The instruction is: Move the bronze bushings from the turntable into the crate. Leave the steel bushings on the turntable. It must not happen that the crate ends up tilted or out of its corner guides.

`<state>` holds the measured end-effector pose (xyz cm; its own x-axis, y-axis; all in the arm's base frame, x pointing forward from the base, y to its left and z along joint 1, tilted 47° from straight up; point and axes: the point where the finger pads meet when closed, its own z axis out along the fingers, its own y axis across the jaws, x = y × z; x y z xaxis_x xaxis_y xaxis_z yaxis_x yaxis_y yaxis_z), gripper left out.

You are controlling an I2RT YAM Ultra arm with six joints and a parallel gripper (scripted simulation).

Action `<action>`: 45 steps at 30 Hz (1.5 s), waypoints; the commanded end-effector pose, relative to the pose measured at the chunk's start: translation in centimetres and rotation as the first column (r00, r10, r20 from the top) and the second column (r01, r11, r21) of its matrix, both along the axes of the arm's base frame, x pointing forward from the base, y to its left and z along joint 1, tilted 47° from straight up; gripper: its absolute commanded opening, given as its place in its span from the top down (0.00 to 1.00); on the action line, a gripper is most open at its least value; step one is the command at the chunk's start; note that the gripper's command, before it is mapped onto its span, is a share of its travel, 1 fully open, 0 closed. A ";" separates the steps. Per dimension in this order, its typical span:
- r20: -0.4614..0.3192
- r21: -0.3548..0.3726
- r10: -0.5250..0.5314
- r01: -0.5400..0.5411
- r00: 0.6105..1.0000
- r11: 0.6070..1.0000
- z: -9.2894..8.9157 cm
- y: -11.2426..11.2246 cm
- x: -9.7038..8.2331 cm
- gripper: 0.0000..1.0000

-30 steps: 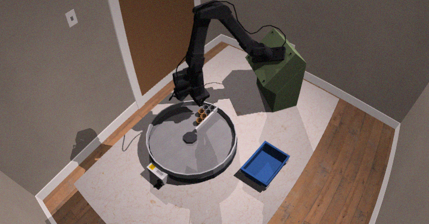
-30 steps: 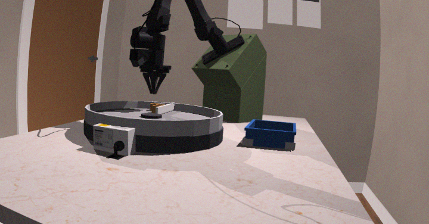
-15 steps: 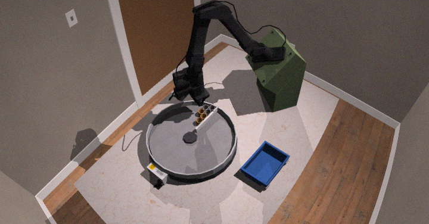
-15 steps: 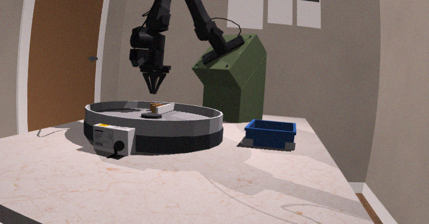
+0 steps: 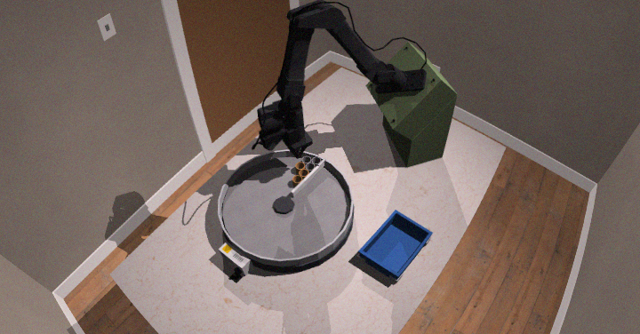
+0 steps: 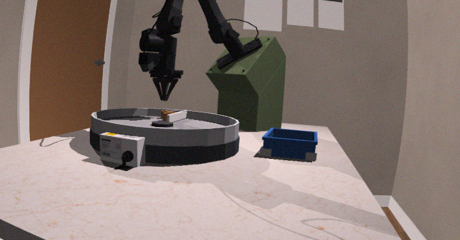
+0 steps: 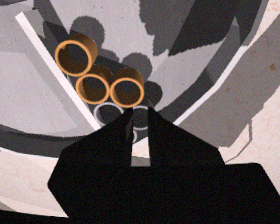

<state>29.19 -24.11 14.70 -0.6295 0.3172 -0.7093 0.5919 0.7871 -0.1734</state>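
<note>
Three bronze bushings [image 5: 300, 171] [image 6: 165, 113] [image 7: 92, 88] stand in a cluster on the grey turntable [image 5: 286, 255] [image 6: 193, 135], against a white divider bar [image 5: 308, 179] [image 6: 176, 115] [image 7: 54, 63] near the far rim. Dark steel bushings [image 5: 310, 160] [image 7: 110, 112] stand just beyond them, partly hidden by my fingers in the wrist view. My gripper [image 5: 299, 154] [image 6: 164, 98] [image 7: 140, 114] is slightly open and empty. It points down and hangs a little above the cluster, over the steel end. The blue crate [image 5: 414, 221] [image 6: 289, 148] stands empty on the table right of the turntable.
The arm's green pedestal [image 5: 416, 116] [image 6: 251, 87] stands behind the turntable and the crate. A white control box [image 5: 234, 256] [image 6: 121, 148] sits at the turntable's front edge. A dark hub [image 5: 283, 204] marks the turntable's centre. A raised rim runs around the turntable.
</note>
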 end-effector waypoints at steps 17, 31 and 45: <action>0.039 -0.025 0.013 -0.012 0.999 1.000 1.5 -0.2 0.6 0.87; 0.024 -0.016 0.010 -0.009 1.000 1.000 -0.3 -1.5 1.6 0.87; 0.046 -0.031 0.016 -0.015 0.999 0.999 0.2 -1.6 2.2 0.87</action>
<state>30.37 -25.39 12.77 -0.6333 0.3208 -0.7043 0.5916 0.7873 -0.1734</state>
